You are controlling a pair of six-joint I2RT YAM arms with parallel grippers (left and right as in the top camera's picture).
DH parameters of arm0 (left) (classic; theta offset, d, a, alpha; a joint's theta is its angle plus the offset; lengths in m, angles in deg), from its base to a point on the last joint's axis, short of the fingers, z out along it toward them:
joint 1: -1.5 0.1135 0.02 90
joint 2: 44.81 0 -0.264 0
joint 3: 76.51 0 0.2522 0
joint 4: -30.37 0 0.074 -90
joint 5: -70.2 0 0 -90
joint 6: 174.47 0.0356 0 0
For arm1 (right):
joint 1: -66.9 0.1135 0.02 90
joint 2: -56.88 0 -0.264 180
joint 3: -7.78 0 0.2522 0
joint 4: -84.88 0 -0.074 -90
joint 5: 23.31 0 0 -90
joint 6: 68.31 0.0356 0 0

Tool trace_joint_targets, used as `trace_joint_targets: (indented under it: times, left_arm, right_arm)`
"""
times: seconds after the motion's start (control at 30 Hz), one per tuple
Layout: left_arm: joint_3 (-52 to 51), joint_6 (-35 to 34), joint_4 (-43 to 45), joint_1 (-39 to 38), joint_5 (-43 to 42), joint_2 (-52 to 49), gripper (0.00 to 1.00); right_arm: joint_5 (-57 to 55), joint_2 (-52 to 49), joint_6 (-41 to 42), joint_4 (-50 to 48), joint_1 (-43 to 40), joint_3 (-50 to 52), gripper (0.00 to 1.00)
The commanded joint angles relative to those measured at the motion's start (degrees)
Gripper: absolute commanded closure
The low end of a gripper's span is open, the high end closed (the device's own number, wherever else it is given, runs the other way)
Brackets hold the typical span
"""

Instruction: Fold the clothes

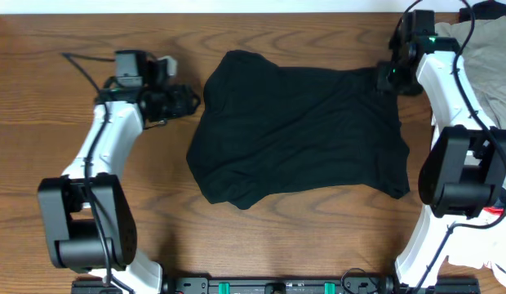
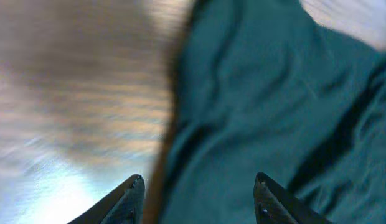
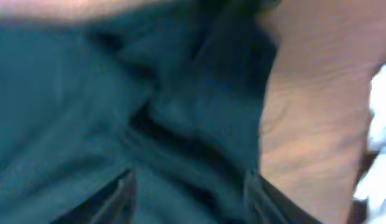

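The black garment (image 1: 298, 131) lies spread in a rough rectangle on the middle of the wooden table; no logo shows. My left gripper (image 1: 190, 100) is at its upper left edge. In the left wrist view the gripper (image 2: 199, 193) is open, with the garment's edge (image 2: 268, 93) between and ahead of the fingers. My right gripper (image 1: 387, 76) is at the garment's upper right corner. In the blurred right wrist view the gripper (image 3: 192, 190) has its fingers wide apart over bunched black fabric (image 3: 87, 93).
A beige-khaki garment (image 1: 491, 49) lies at the back right corner behind the right arm. A red-and-white item (image 1: 502, 214) shows at the right edge. Bare wood (image 1: 41, 106) lies left of the garment.
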Motion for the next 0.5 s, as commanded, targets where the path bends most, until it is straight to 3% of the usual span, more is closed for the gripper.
trace_joint_targets:
  times: [0.0,0.13,0.37,0.47]
  left_arm:
    - [1.16,6.32,1.16,-4.15,3.23,-0.15,0.43]
    - [1.16,5.57,-4.66,-7.13,2.73,-0.07,0.43]
    - [1.16,4.61,-29.92,-9.16,0.39,-0.02,0.37]
    - [1.14,5.01,-35.50,-9.62,3.63,0.83,0.37]
  right_arm:
    - [4.50,2.23,-3.28,6.56,0.50,-0.02,0.49]
    - [4.39,2.05,-3.41,14.78,0.48,1.90,0.52]
    - [3.61,3.19,-3.72,21.70,-0.57,2.38,0.51]
    - [3.61,5.11,-3.72,22.80,-1.55,2.38,0.50]
